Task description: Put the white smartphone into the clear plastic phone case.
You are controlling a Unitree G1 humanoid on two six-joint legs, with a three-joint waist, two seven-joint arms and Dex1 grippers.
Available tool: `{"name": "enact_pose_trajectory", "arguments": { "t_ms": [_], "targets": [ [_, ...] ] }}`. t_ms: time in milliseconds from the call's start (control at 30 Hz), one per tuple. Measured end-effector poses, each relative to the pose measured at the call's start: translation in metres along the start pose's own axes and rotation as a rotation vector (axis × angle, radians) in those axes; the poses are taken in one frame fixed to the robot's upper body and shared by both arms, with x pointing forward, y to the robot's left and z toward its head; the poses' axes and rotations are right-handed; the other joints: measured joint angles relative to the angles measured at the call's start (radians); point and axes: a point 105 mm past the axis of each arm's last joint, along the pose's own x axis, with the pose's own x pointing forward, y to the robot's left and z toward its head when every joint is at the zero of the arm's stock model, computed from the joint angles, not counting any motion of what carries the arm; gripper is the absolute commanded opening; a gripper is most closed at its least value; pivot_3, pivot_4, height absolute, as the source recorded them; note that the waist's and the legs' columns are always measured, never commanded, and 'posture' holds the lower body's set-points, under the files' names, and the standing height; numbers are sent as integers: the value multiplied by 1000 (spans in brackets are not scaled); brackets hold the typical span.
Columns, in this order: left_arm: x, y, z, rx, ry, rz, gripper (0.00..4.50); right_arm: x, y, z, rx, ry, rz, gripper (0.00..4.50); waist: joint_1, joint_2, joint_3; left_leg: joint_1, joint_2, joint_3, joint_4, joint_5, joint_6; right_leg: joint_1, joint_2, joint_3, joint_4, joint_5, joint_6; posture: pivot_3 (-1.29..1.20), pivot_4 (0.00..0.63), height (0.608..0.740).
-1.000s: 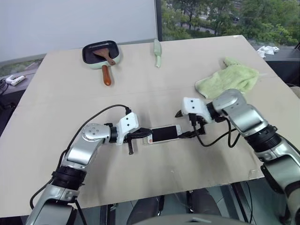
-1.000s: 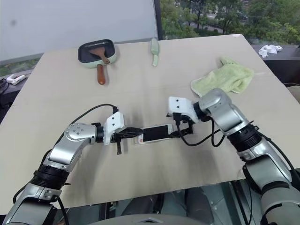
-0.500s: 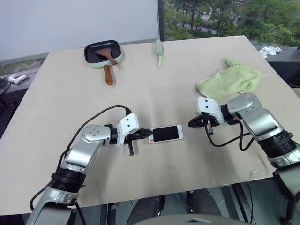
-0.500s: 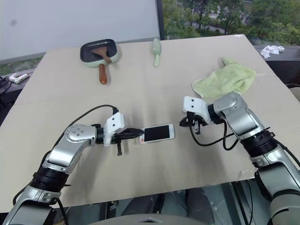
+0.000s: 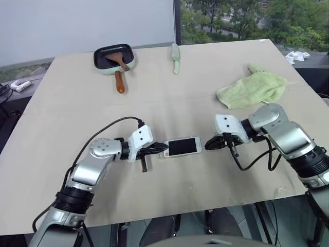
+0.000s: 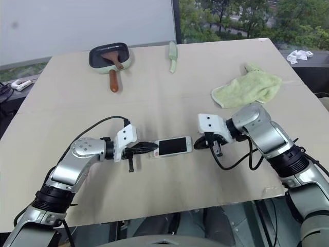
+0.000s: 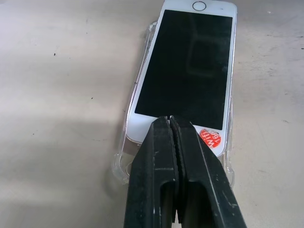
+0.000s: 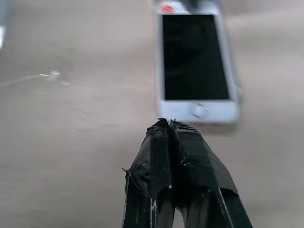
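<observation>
white smartphone [image 5: 181, 146] centre frame, lying askew over clear plastic phone case [image 7: 124, 159], not seated | left gripper [image 7: 170, 122] clenched empty, tip pinning its near end | right gripper [image 5: 207, 144] clenched empty just right, likely poised to press

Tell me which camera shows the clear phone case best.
The left wrist view: the clear phone case shows its glossy edges and corners around the white phone, which lies skewed in it. The head views give only a faint rim beside the phone; the right wrist view shows a blurred trace of it.
</observation>
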Motion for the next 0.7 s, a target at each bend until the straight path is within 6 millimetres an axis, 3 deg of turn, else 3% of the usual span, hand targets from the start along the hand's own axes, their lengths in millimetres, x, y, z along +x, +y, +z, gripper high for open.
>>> {"name": "enact_pose_trajectory", "arguments": {
  "t_ms": [233, 400, 700],
  "targets": [
    [0, 1, 2, 5, -4, 2, 0, 16, 10, -7, -14, 47, 54, 69, 1, 0, 0, 0, 0, 0, 0, 0, 0, 0, 0, 0, 0, 0, 0, 0, 150, 740],
    [1, 1, 2, 4, -5, -1, 0, 30, 6, -4, -4, 32, 28, 69, 2, 0, 0, 0, 0, 0, 0, 0, 0, 0, 0, 0, 0, 0, 0, 0, 150, 740],
    [1, 2, 2, 5, -5, -3, 0, 33, 1, -7, 35, 32, -6, 69, 1, 0, 0, 0, 0, 0, 0, 0, 0, 0, 0, 0, 0, 0, 0, 0, 150, 740]
  ]
}}
